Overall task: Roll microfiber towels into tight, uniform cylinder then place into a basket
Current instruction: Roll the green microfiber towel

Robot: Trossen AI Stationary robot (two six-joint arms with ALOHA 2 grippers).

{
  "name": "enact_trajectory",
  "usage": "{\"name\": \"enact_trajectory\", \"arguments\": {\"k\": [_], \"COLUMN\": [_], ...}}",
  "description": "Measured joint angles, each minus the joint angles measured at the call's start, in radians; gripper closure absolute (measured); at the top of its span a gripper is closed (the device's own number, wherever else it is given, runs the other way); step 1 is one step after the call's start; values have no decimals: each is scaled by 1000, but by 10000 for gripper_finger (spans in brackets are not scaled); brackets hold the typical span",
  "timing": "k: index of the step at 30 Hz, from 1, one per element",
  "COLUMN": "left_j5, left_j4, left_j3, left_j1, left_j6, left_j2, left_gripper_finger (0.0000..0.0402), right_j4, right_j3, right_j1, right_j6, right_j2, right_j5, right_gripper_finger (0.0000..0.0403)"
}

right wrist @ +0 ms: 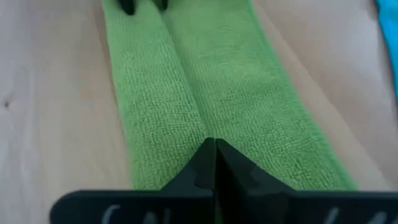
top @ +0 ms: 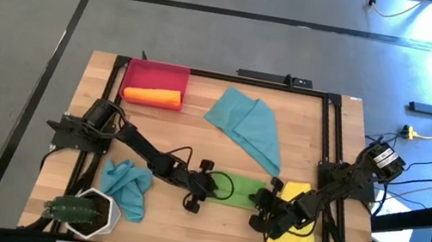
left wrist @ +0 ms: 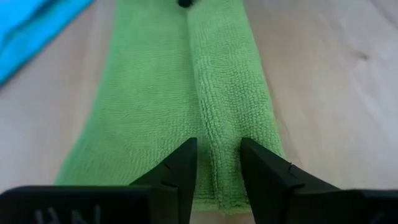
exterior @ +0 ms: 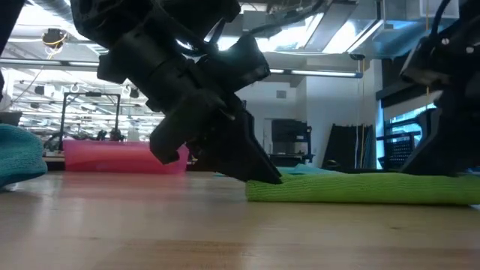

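A green towel (top: 233,185), folded into a long narrow strip, lies flat on the table's middle. My left gripper (top: 203,190) stands open at the strip's left end, and my right gripper (top: 261,206) is shut at its right end. In the red basket (top: 157,68) at the far left lies a rolled orange towel (top: 153,95). One teal towel (top: 248,128) is spread at the far middle. Another teal towel (top: 125,187) lies crumpled near the left. A yellow towel (top: 288,241) lies under my right arm. My left gripper (left wrist: 216,152) rests its two spread fingertips (left wrist: 186,152) on top of the strip's left end (left wrist: 217,134). They come slanting down from the table's left and point along the strip, which lies flat on the wood. My right gripper (right wrist: 214,144) sets its shut fingertips (right wrist: 208,155) on the lengthwise seam (right wrist: 202,127) near the strip's right end. It comes slanting down from the right, along the strip. No cloth is caught between the left fingers; whether any is caught between the right ones I cannot tell.
A white pot with a plant (top: 88,212) stands at the near left corner. A black frame (top: 323,129) runs around the tabletop. Bare wood shows in front of the green strip (exterior: 225,225).
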Motion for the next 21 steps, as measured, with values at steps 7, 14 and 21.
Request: {"name": "enact_trajectory", "arguments": {"k": [7,14,21], "left_j5": [-63,-148,-336], "left_j4": [-42,-148,-217], "left_j3": [38,97,101], "left_j1": [-2,-73,-193], "left_j6": [63,181,461], "left_j2": [-27,-71,-37], "left_gripper_finger": [255,231,220], "right_j4": [45,44,41], "right_j3": [-40,-41,-41], "right_j1": [1,1,-7], "right_j6": [32,32,57], "right_j2": [-1,-2,-2], "right_j5": [-4,-12,-27], "right_gripper_finger": [384,398,392]}}
